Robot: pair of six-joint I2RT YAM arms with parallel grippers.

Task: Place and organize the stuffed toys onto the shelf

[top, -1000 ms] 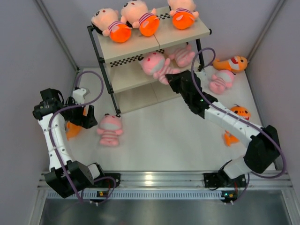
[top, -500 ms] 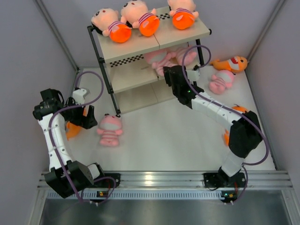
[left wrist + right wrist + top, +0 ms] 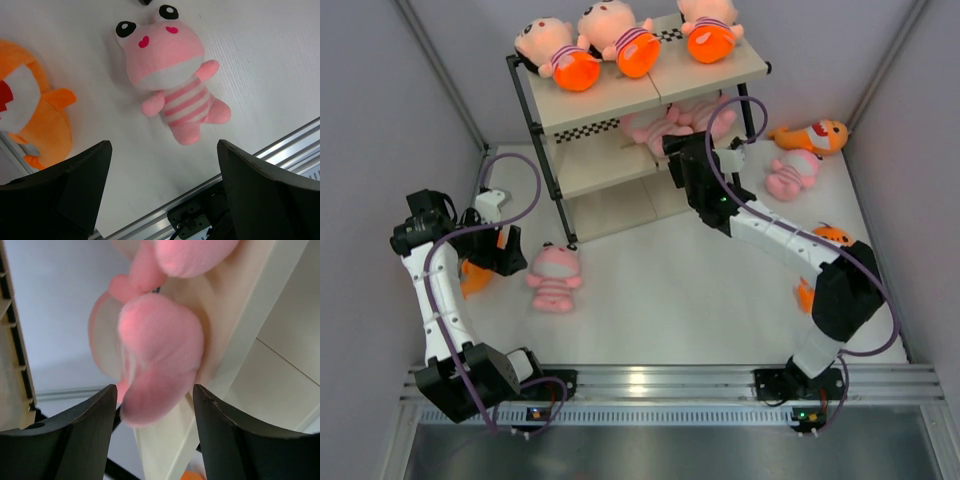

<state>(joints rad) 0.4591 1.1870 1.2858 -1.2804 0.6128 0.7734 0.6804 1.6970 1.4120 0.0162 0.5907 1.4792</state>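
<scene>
The shelf [image 3: 605, 168] stands at the back, with three peach-headed dolls [image 3: 620, 40] on its top board. Two pink animals [image 3: 672, 122] lie on the middle tier. My right gripper [image 3: 678, 160] is at that tier's front edge and is open. In the right wrist view a pink animal [image 3: 160, 335] rests on the beige board [image 3: 240, 340], and its lower end lies loose between my spread fingers [image 3: 75, 440]. My left gripper [image 3: 162, 150] hangs open over the floor just short of a pink striped animal [image 3: 170, 75], also seen from above [image 3: 553, 278]. An orange shark [image 3: 35, 120] lies beside it.
On the floor to the right lie an orange shark [image 3: 813, 135], a pink animal [image 3: 790, 173] and another orange shark [image 3: 830, 240], partly behind my right arm. Grey walls close in on both sides. A metal rail [image 3: 650, 382] runs along the near edge.
My right gripper carried the pink animal forward into the middle tier, then opened and let it go on the board. The left arm has not moved.
</scene>
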